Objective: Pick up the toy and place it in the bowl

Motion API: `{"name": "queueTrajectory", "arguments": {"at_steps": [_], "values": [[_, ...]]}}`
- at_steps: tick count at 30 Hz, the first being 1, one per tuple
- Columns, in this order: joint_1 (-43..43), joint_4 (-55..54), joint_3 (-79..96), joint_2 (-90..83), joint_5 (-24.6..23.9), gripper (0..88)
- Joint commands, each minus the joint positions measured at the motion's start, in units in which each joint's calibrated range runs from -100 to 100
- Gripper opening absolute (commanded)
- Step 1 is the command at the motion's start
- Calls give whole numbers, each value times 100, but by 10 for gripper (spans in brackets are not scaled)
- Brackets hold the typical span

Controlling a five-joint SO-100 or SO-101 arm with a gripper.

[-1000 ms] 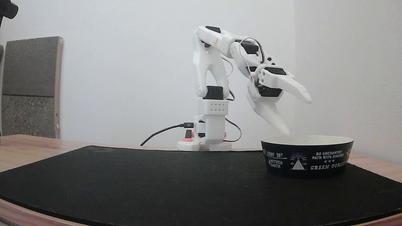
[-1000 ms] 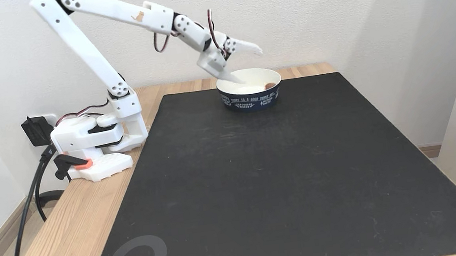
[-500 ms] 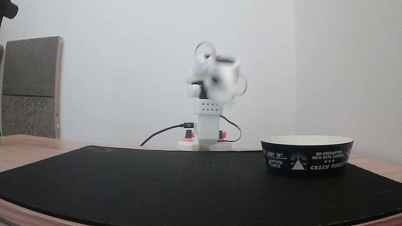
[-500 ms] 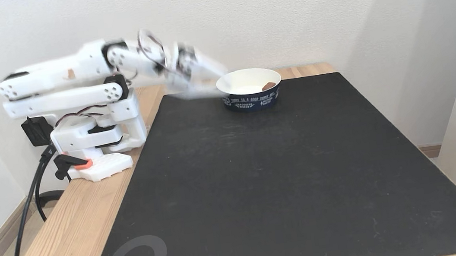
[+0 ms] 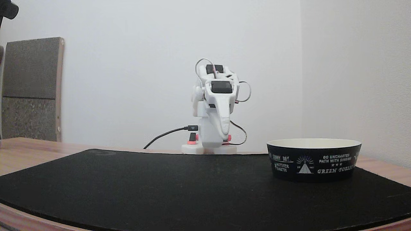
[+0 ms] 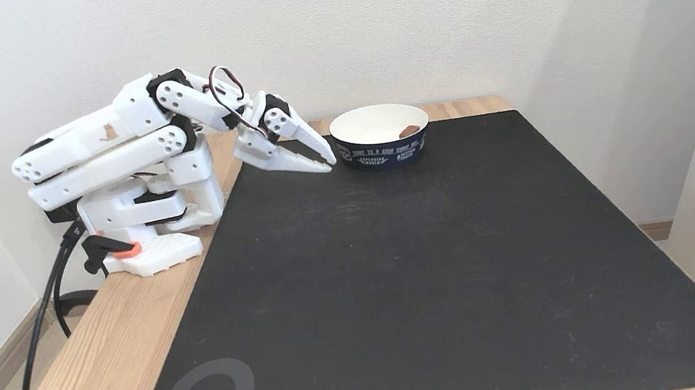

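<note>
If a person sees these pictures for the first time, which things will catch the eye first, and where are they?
First comes the white arm, folded low over its base at the left edge of the table in a fixed view, its gripper pointing ahead and down with the fingers nearly together. Next is the bowl, black outside and cream inside, at the far edge of the black mat. The small dull-red toy lies inside it.

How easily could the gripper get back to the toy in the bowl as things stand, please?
Probably easily: the gripper, nearly shut, rests drawn back from the bowl, whose open top leaves the toy uncovered.
</note>
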Motion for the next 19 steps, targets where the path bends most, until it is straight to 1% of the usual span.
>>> {"name": "queueTrajectory", "arguments": {"at_steps": [1, 19], "values": [[71, -14, 61, -50, 10, 30], [63, -39, 70, -50, 21, 30]]}}
